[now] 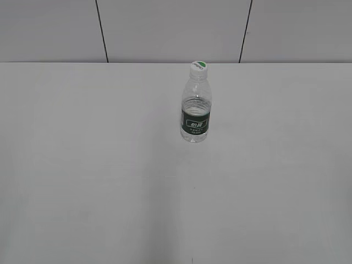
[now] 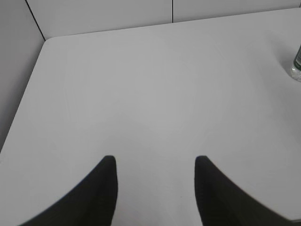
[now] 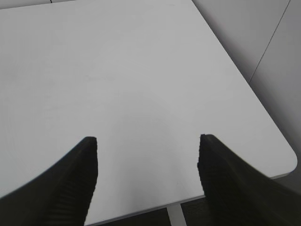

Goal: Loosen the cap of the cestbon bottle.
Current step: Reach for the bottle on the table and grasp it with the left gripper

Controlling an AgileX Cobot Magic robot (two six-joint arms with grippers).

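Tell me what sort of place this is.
Probably a lab or test bench: a bare white table, plain panelled walls behind it, and one cestbon bottle standing alone before two open grippers.

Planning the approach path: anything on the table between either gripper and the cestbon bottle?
Nothing visible. The cestbon bottle stands upright and alone on the white table, cap on. Left gripper and right gripper are open over bare tabletop; the right wrist view doesn't show the bottle.
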